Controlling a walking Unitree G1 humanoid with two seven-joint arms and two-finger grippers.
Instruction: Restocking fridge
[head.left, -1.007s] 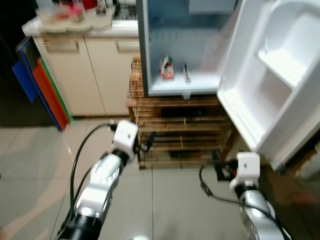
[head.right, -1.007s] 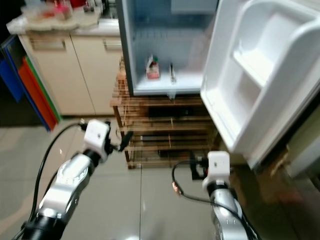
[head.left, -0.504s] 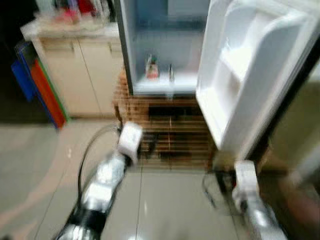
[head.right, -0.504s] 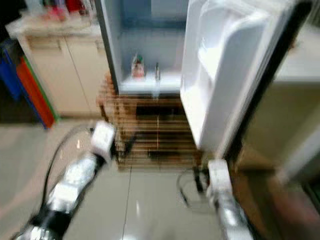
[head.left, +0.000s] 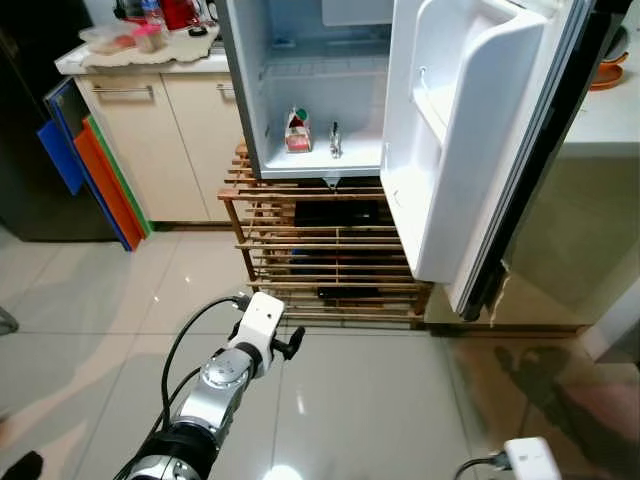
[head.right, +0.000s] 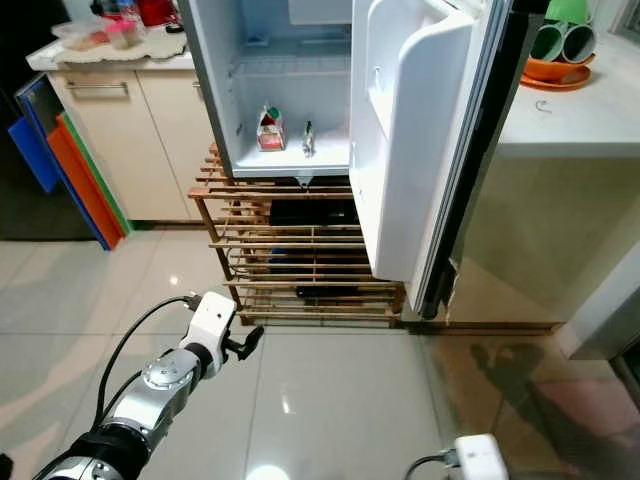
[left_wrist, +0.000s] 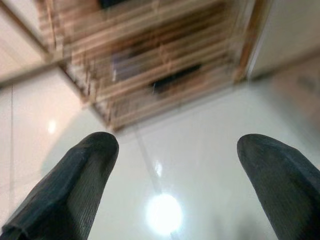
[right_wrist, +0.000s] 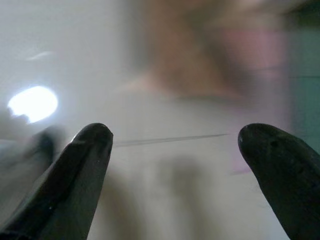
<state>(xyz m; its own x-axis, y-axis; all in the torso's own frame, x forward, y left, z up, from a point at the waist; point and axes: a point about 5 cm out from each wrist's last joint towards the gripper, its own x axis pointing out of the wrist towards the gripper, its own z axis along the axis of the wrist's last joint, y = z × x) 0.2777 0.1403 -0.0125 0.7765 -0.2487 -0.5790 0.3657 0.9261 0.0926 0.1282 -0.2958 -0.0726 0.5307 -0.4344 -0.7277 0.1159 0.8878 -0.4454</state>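
Because the fridge (head.left: 300, 90) sat on a wooden rack (head.left: 330, 250) with its door (head.left: 470, 150) swung wide to the right, its lower shelf lay open for restocking; a small carton (head.left: 297, 131) and a bottle (head.left: 335, 140) stood there, at the far side of the scene. The left gripper (left_wrist: 175, 185) hung low over the tiled floor (head.left: 380, 400), near the rack, fingers spread wide and empty. The right gripper (right_wrist: 175, 175) (lower, nearer) was likewise spread and held nothing.

Slatted wooden rack (head.left: 330, 250) stands on glossy tiled floor (head.left: 380, 400); coloured boards (head.left: 95, 180) lean against beige cabinet (head.left: 185, 140); orange dish (head.right: 555, 72) on tabletop (head.right: 590, 115).
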